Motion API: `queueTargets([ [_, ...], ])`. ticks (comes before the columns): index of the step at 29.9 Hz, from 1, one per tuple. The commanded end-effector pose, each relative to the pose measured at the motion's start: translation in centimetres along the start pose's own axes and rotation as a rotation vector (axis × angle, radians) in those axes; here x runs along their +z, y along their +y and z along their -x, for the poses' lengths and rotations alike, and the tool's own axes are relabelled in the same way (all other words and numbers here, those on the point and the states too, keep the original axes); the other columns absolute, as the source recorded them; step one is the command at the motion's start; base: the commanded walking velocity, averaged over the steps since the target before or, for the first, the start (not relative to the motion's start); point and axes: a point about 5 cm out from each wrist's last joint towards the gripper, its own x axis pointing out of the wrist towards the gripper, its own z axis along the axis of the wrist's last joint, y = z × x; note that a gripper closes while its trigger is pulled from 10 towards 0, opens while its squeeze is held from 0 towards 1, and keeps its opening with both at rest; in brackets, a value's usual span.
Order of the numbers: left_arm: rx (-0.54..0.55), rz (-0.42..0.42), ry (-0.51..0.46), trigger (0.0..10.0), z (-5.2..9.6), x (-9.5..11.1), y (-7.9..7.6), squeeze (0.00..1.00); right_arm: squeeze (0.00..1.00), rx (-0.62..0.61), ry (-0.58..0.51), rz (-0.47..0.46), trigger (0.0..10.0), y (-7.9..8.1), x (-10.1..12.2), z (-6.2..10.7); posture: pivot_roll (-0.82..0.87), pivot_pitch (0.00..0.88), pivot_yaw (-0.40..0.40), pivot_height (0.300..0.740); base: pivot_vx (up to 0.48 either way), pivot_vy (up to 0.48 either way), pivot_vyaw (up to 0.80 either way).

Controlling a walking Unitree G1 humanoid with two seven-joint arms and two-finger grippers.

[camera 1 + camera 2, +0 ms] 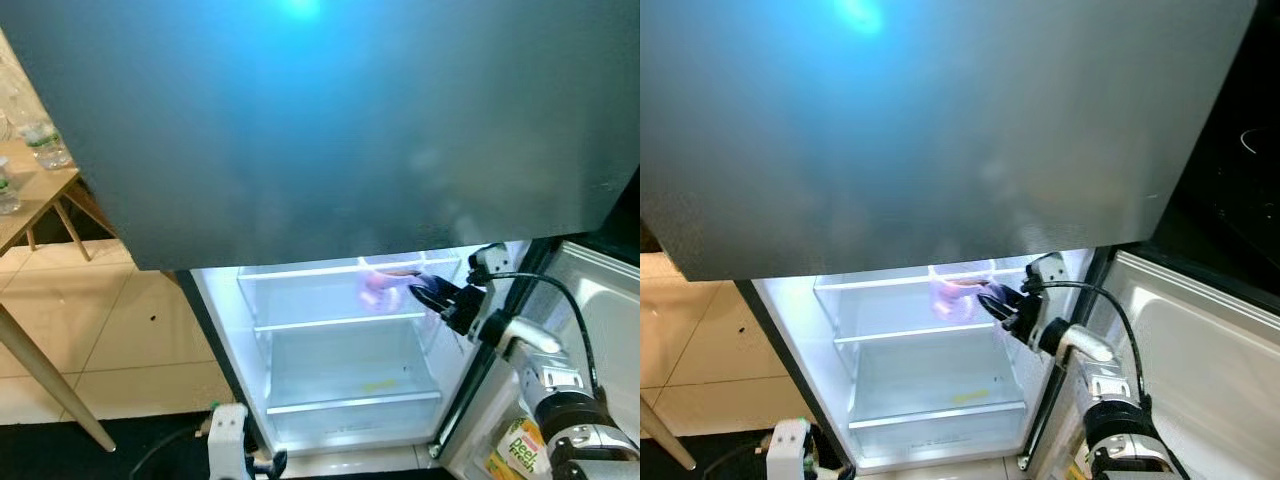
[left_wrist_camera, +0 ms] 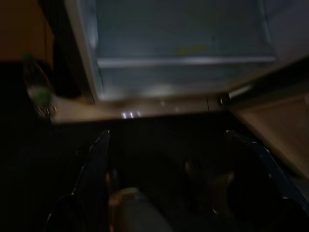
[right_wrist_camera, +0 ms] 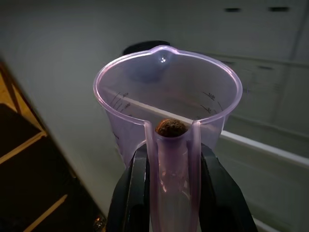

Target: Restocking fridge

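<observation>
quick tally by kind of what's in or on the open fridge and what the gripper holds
measuring cups: 1, purple, in the right gripper, cup
juice cartons: 1, in the door
glass shelves: 3
total: 5

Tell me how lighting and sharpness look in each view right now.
Eye views: fridge interior glows bright, washing out the purple cup; blue glare on the door above. Left wrist view: very dark, blurred. Right wrist view: sharp, evenly lit on the cup between the right gripper fingers.
</observation>
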Motion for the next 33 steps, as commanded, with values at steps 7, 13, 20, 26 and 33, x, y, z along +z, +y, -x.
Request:
queueTargets([
  [7,-0.099,-0.247,-0.096,10.0,-0.7,3.0,-0.8,0.00,0.00,-0.083,-0.006,0.048,10.0,0.2,0.8,-1.4,-0.01,0.023,0.014,0.740,0.000,0.000,0.00],
  [13,-0.133,-0.371,-0.227,10.0,-1.0,5.8,-1.5,0.00,0.00,-0.128,0.007,0.047,10.0,0.7,1.2,-2.8,-0.01,0.024,0.012,0.740,0.000,0.000,0.00],
  [20,-0.155,-0.409,-0.273,10.0,-1.2,6.5,-2.3,0.00,0.00,-0.130,0.004,0.068,10.0,1.1,2.0,-3.7,-0.01,0.023,0.008,0.712,0.000,0.000,0.00],
  [26,-0.160,-0.415,-0.303,10.0,-1.3,6.6,-2.7,0.00,0.00,-0.160,-0.008,0.077,10.0,0.8,2.5,-3.8,-0.01,0.024,0.008,0.687,0.000,0.000,0.00],
  [33,-0.166,-0.417,-0.302,10.0,-1.3,6.4,-3.1,0.00,0.00,-0.194,-0.031,0.084,10.0,0.4,3.1,-3.7,-0.01,0.026,0.007,0.657,0.000,0.000,0.00],
])
